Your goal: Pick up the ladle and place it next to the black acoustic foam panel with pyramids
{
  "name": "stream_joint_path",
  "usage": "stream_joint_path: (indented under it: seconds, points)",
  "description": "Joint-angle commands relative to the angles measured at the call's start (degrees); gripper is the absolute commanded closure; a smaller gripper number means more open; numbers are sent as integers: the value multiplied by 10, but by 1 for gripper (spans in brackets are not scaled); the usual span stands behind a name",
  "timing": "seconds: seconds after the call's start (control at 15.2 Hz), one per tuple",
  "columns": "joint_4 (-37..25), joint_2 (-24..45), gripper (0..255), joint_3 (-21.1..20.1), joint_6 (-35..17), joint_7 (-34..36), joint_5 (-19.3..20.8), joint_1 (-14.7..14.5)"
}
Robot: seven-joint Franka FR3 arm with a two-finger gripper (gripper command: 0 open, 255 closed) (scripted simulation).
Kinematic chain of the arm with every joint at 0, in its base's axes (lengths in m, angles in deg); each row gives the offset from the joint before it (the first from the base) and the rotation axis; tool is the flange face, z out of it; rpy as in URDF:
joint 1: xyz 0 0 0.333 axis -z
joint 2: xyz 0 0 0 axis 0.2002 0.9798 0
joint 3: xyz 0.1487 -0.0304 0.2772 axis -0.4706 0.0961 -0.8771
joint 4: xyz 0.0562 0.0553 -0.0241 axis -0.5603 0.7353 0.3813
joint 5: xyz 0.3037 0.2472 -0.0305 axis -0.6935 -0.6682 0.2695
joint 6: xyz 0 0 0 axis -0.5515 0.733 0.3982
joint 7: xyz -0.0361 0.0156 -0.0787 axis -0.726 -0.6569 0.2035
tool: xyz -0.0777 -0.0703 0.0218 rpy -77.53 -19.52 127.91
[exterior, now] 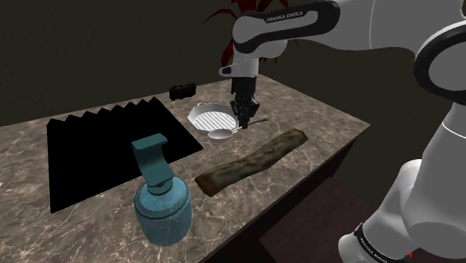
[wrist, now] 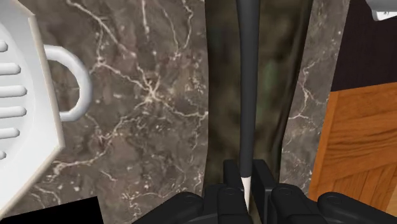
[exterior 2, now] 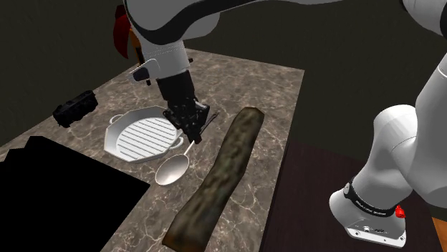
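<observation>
Part of ladle (exterior 2: 172,170) handle behind claw (exterior 2: 193,134)

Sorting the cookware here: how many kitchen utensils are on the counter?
2. A white ridged pan lies near the black foam panel. The ladle, its handle clasped in the tool, has its bowl close beside the pan. The arm may hide more.

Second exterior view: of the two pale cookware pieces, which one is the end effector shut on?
The ladle: the end effector clasps its thin handle. The ridged white pan beside it is not held.
</observation>
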Motion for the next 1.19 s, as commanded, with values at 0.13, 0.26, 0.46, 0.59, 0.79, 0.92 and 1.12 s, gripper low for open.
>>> stream_joint_path:
  seconds: [0.13,0.26,0.46,0.59,0.79,0.92,1.12]
  points:
    - [-16,14,255,-22,-11,46,-14,-27]
    - [-29,24,255,-33,-16,69,-21,-40]
    - [-54,44,255,-48,-22,104,-30,-60]
    - [-75,60,255,-58,-24,127,-36,-74]
    - [-112,87,255,-73,-27,161,-42,-94]
    - [-142,109,255,-81,-27,184,-45,-107]
    - [-195,145,255,-93,-23,219,-48,-127]
